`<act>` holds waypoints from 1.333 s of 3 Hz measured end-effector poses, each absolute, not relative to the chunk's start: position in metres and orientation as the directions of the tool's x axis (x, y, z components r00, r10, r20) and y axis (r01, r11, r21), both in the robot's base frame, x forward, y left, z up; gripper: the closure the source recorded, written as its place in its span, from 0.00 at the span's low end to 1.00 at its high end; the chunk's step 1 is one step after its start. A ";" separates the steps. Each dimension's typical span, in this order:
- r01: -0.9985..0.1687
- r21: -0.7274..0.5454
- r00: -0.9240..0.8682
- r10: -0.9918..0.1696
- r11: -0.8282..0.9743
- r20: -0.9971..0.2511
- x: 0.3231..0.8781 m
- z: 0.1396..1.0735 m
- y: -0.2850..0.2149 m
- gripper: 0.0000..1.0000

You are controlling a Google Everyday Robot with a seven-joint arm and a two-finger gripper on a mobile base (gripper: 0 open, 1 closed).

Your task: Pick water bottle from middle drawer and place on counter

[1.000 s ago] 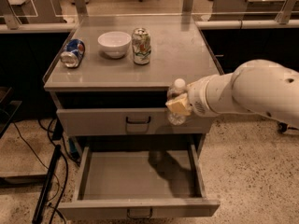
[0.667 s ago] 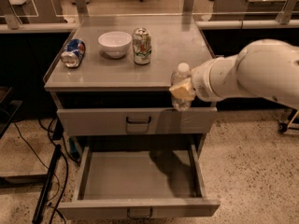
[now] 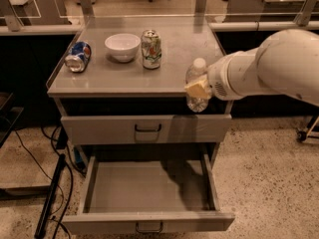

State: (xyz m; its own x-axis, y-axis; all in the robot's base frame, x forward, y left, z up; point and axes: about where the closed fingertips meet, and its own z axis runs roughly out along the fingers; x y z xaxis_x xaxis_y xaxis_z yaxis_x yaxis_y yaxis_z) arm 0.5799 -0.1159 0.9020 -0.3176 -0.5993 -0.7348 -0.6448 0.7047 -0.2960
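From the camera view: holds the water bottle (image 3: 197, 72) in the gripper (image 3: 198, 89), closed around its middle, now higher than a second ago and just at the front right edge of the counter (image 3: 169, 71), well above the open middle drawer (image 3: 142, 189). Seems to leave only the placing. Clear ribbed plastic with white cap against flat matte grey metal.

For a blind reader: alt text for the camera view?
The robot's hand holds a water bottle at the counter's front right edge, above the open middle drawer. A white bowl, an upright can and a tipped can sit there.
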 end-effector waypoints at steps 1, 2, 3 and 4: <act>-0.622 -0.341 -0.317 -0.625 0.705 -0.713 0.603 0.961 -0.139 1.00; -0.614 -0.351 -0.301 -0.621 0.707 -0.724 0.604 0.977 -0.138 1.00; -0.619 -0.324 -0.314 -0.604 0.715 -0.733 0.617 0.970 -0.141 1.00; -0.607 -0.316 -0.335 -0.595 0.729 -0.731 0.642 0.972 -0.146 1.00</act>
